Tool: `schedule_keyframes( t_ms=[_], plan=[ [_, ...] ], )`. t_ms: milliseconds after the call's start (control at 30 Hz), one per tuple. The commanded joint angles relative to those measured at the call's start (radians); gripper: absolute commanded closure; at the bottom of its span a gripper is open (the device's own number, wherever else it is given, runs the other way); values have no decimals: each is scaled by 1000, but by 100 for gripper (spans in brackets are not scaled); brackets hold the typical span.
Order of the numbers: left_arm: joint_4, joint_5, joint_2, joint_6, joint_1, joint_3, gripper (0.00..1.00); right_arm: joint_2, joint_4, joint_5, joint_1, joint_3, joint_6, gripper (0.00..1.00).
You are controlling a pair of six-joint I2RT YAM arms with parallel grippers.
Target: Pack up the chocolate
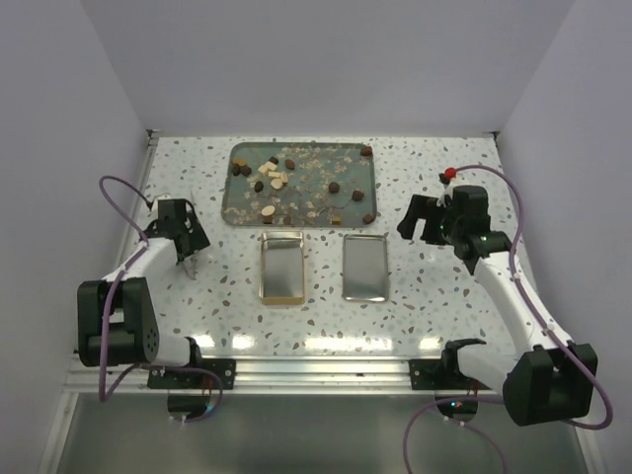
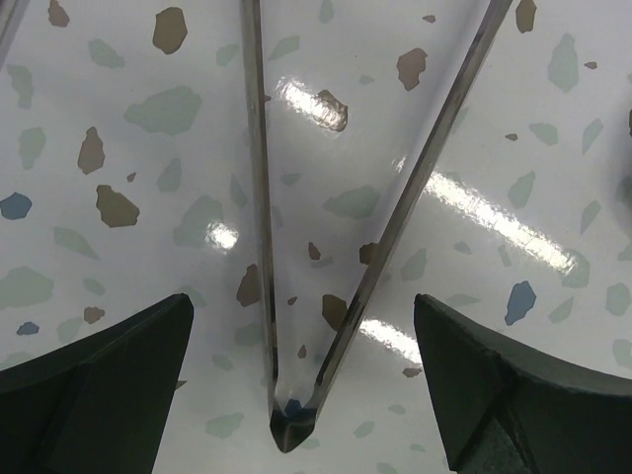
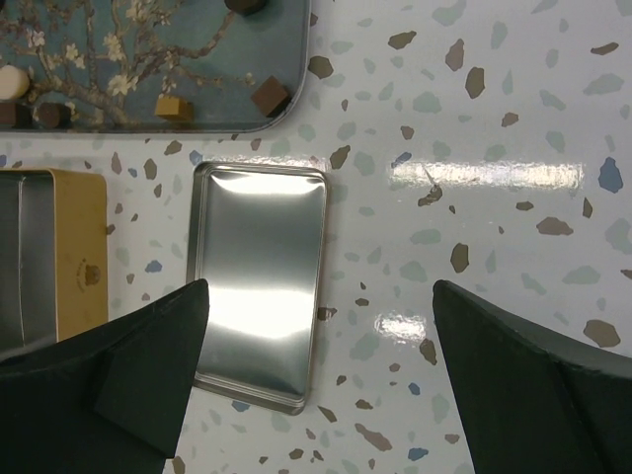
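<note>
Small dark brown chocolate pieces (image 1: 334, 187) and cream-white ones (image 1: 277, 182) lie scattered on a floral tray (image 1: 237, 209) at the back centre. The open gold tin (image 1: 281, 269) stands in front of the tray, with its silver lid (image 1: 364, 267) to its right. My left gripper (image 1: 185, 247) is open, low over metal tweezers (image 2: 259, 197) that lie on the table between its fingers (image 2: 99, 380). My right gripper (image 1: 417, 222) is open and empty, right of the lid (image 3: 259, 281). The right wrist view shows the tray corner with a brown square piece (image 3: 270, 97).
White walls close in the table at the back and both sides. Thin pale flakes lie among the pieces on the tray. A red-tipped cable fitting (image 1: 450, 174) sits behind the right arm. The gold tin edge (image 3: 59, 257) shows at the left of the right wrist view.
</note>
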Motion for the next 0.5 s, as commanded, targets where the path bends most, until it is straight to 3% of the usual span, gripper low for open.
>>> schedule_keyframes(
  t_ms=[0, 367, 467],
  plan=[
    [107, -9, 27, 46, 4, 13, 0, 22, 50, -39, 4, 55, 9, 2],
    [158, 24, 161, 70, 5, 24, 0, 12, 41, -55, 4, 61, 1, 2],
    [165, 35, 184, 73, 5, 27, 5, 3, 34, -55, 4, 58, 1, 2]
  ],
)
